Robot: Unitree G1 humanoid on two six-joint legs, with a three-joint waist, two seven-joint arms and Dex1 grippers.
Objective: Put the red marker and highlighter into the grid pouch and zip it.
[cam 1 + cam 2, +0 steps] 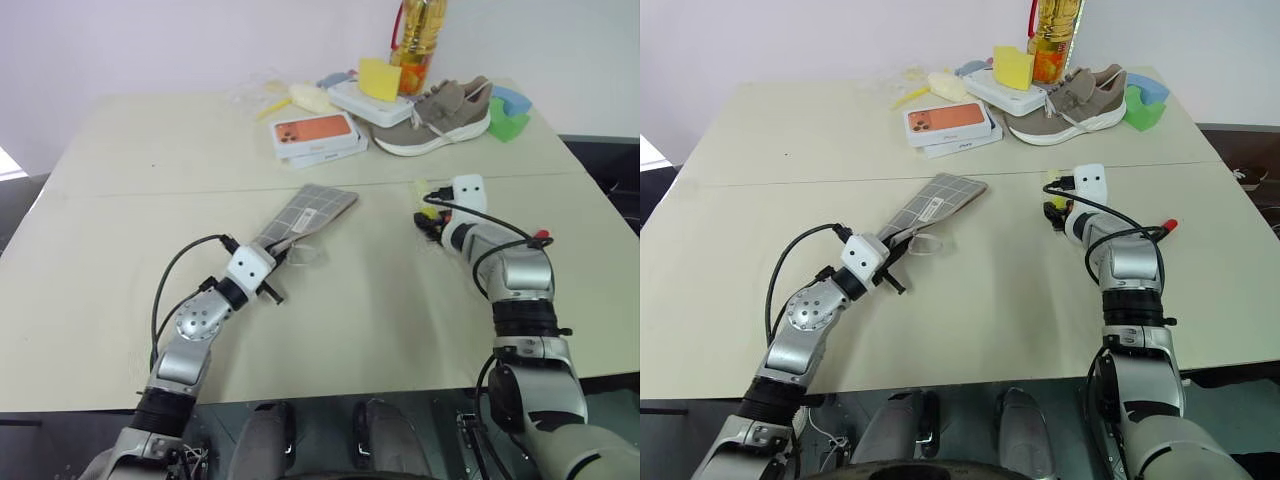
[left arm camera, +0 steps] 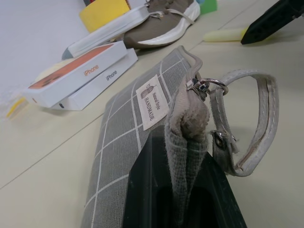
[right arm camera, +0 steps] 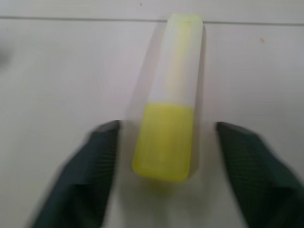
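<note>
The grey grid pouch (image 1: 312,208) is held tilted over the middle of the table with its white label (image 2: 153,101) facing up. My left gripper (image 1: 272,266) is shut on the pouch's near end, pinching the fabric beside the zipper pull and the grey wrist strap (image 2: 256,118). The yellow highlighter (image 3: 168,123) lies on the table to the right. My right gripper (image 3: 166,126) is open and low over it, one finger on each side with a gap to each. A red tip that looks like the red marker (image 1: 1168,224) shows just right of my right forearm, mostly hidden.
Two stacked orange-pictured phone boxes (image 1: 318,135) sit behind the pouch. Farther back are a taupe shoe (image 1: 435,118), a white box (image 1: 365,100) with a yellow block (image 1: 380,78) on it, a bottle (image 1: 418,35) and a green and blue sponge (image 1: 508,112).
</note>
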